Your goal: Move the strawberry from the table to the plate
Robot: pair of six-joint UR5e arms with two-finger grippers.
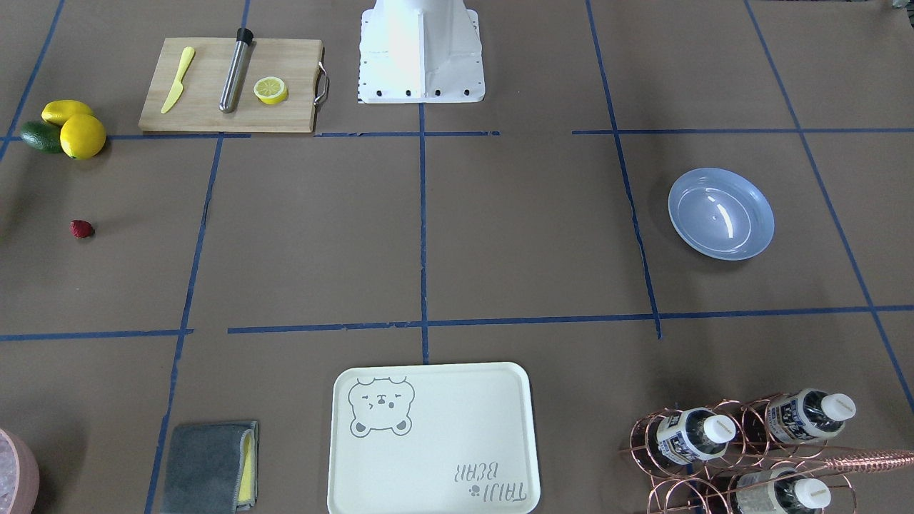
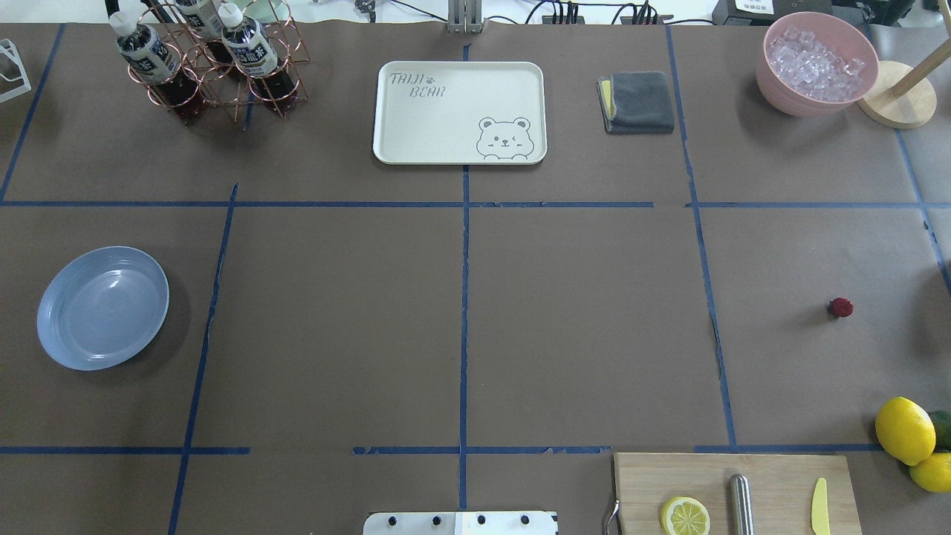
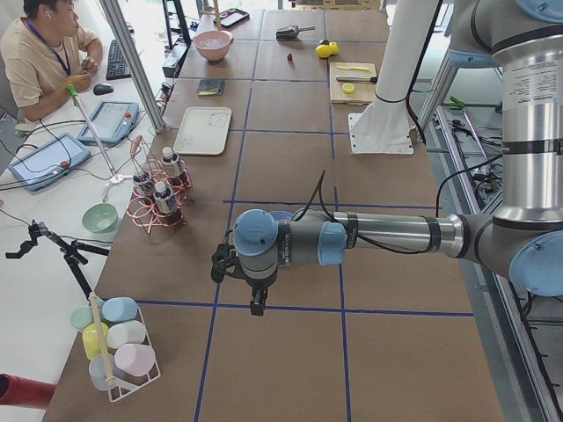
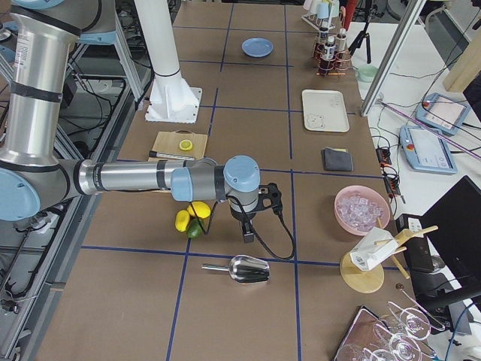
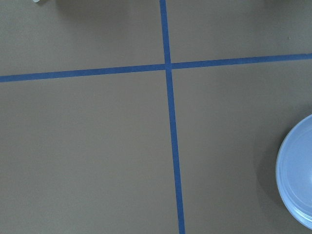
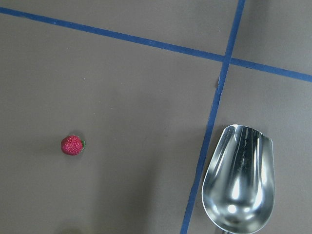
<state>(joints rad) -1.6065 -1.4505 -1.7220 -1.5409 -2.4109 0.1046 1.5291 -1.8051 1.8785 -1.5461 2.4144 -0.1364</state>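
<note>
The strawberry (image 2: 840, 307), small and dark red, lies alone on the brown table (image 2: 579, 312) at the right side; the right wrist view has the strawberry (image 6: 72, 145) low on its left. Far across on the left rests the light-blue plate (image 2: 102, 307), with nothing on it. Only the side views show the grippers. My right gripper (image 4: 248, 229) hangs above the table near the lemons. My left gripper (image 3: 255, 303) hovers beside the plate (image 5: 297, 170). I cannot tell whether either one is open or shut.
A cutting board (image 2: 732, 490) with a lemon half, steel rod and yellow knife sits near the base. Lemons (image 2: 904, 429) and an avocado lie right of it. A metal scoop (image 6: 239, 185), cream tray (image 2: 459, 111), bottle rack (image 2: 212, 63), grey cloth (image 2: 637, 102) and pink ice bowl (image 2: 816, 63) stand around.
</note>
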